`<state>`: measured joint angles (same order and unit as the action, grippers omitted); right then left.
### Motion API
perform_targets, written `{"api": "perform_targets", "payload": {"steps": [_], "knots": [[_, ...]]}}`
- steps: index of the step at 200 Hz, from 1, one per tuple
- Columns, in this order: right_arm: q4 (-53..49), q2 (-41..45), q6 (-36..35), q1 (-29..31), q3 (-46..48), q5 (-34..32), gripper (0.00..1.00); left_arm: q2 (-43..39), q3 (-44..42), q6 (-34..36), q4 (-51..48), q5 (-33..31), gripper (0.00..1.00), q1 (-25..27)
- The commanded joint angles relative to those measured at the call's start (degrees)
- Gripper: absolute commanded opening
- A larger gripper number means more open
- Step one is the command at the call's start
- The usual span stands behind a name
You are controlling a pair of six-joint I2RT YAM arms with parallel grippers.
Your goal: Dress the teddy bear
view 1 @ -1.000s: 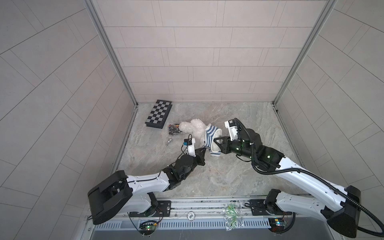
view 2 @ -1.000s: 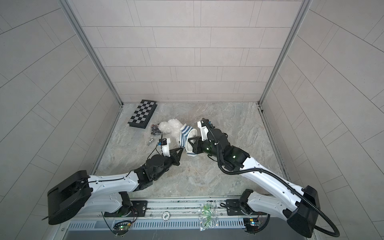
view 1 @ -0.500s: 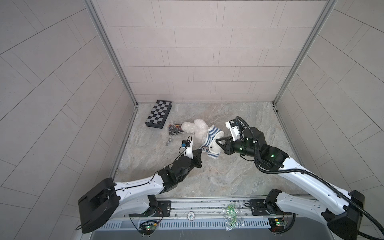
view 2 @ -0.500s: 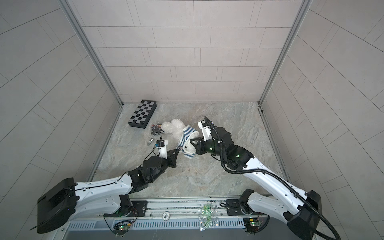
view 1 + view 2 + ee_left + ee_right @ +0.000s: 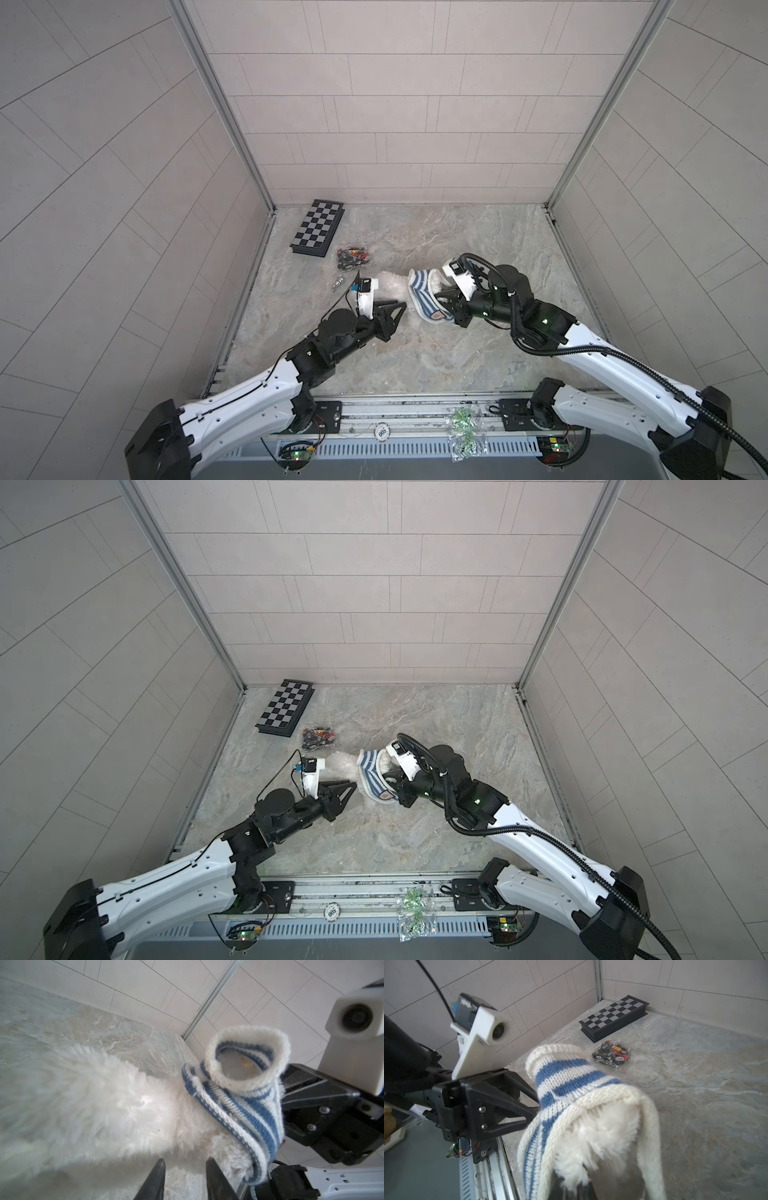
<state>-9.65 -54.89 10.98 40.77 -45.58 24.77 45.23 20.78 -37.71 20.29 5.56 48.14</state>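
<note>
since one second ago my left claw (image 5: 400, 305) has let go and opened part way, and the striped shirt (image 5: 422, 297) has come a little nearer to the front rail. the two fingers (image 5: 160, 1169) of this claw stand apart now with nothing between them, just beside the shirt; whether the tips touch the knit i cannot tell. my right claw (image 5: 444, 306) is closed on the hem of the shirt at the far side from the left claw, and in the right wrist view some white fur is caught at the same place (image 5: 571, 1188). the teddy bear (image 5: 390, 282) is in the middle of the tabletop (image 5: 415, 357), between my two claws. one end of it is inside the shirt and the rest of its fluffy body (image 5: 93, 1105) sticks out toward my left arm. whether it lies flat or is partly lifted i cannot tell. a chessboard (image 5: 318, 228) and a small bag of parts (image 5: 353, 257) lie behind, near the left wall.
</note>
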Motion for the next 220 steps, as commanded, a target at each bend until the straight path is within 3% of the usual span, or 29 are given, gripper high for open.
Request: {"api": "perform_targets", "payload": {"steps": [1, 20, 82, 162, 190, 220], "knots": [[2.4, 1.8, -9.1, 1.0, 0.4, 1.7, 0.0, -1.9, 0.5, -4.6, 0.8, 7.6, 0.37, -3.9], [2.4, 2.2, -11.6, 1.4, 1.0, 1.1, 0.0, -1.9, 0.6, -7.4, 3.3, 11.2, 0.38, -6.4], [5.3, 2.2, -14.5, 3.2, 2.1, 1.5, 0.0, 4.8, 2.1, -10.9, 10.7, 15.4, 0.39, -6.4], [3.3, 2.1, -17.8, 4.1, 1.6, 0.2, 0.0, 4.9, 3.0, -12.1, 11.7, 16.2, 0.4, -6.4], [3.0, 2.4, -18.4, 4.5, 1.4, -0.6, 0.0, 5.3, 3.8, -12.1, 11.1, 15.9, 0.36, -6.4], [3.1, 3.0, -18.5, 4.7, 1.4, -1.5, 0.0, 5.2, 3.9, -12.1, 9.8, 15.2, 0.2, -6.4]]}}
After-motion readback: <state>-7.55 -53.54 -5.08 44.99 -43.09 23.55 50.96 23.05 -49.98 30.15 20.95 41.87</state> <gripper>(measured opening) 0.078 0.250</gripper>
